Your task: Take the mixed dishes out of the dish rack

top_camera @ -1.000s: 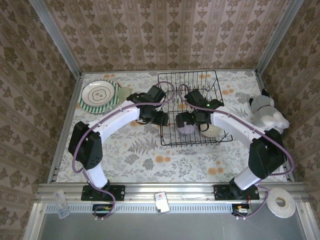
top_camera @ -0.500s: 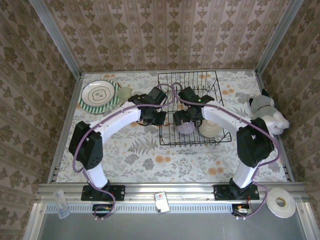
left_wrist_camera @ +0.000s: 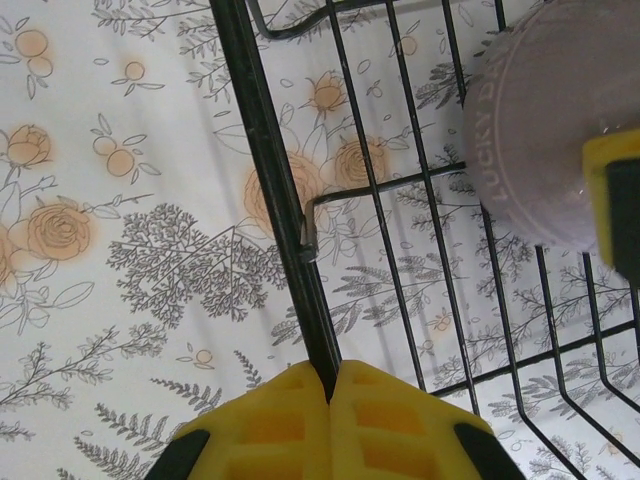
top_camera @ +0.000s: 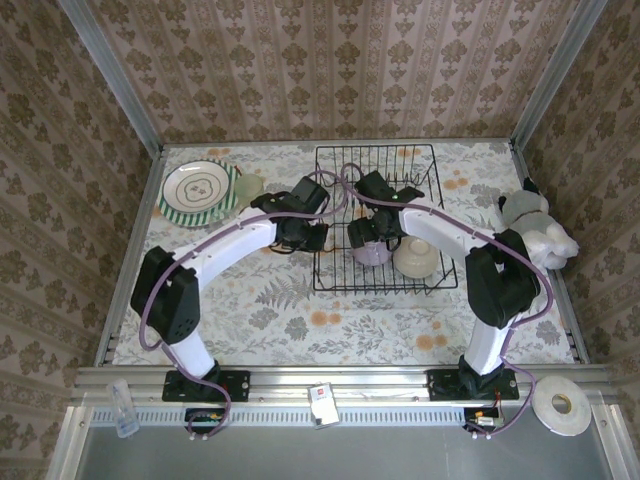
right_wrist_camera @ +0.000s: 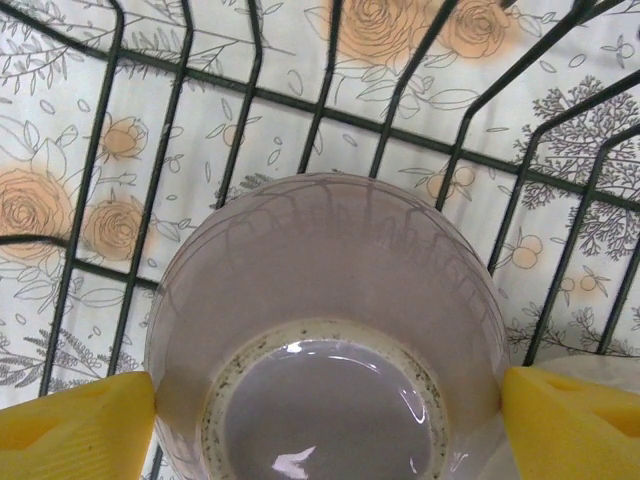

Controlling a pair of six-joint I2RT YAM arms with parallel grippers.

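Out on the flowered table (top_camera: 300, 320), the green-striped plate (top_camera: 200, 188) lies flat near the far left corner. A small pale dish (top_camera: 249, 186) sits just beside it, and both are already clear of the rack.

Next over, the left gripper (left_wrist_camera: 328, 378) has changed most. A second ago its jaws hung part open beside the rack; now they are clenched tight on the thick black wire of the dish rack (left_wrist_camera: 268, 170) at its left rim. I read that as a brace, so the rack does not slide or tip when something is lifted out. The rack itself has barely shifted on the table.

Inside it, the lilac bowl (right_wrist_camera: 330, 290) sits mouth down on the wire floor, toward the near left part. The right gripper (right_wrist_camera: 325, 420) has swung in over it, and its yellow fingers (right_wrist_camera: 70, 425) stand wide on either side of the bowl's wall. They have begun to narrow from full spread, but I cannot tell whether the pads already press the bowl or only flank it.

Just right of it the cream bowl (top_camera: 416, 258) lies in the rack, more exposed than before. Far right, the soft toy (top_camera: 535, 225) rests at the table's edge.

So the lilac bowl looks like the next dish out, with the cream bowl left to follow
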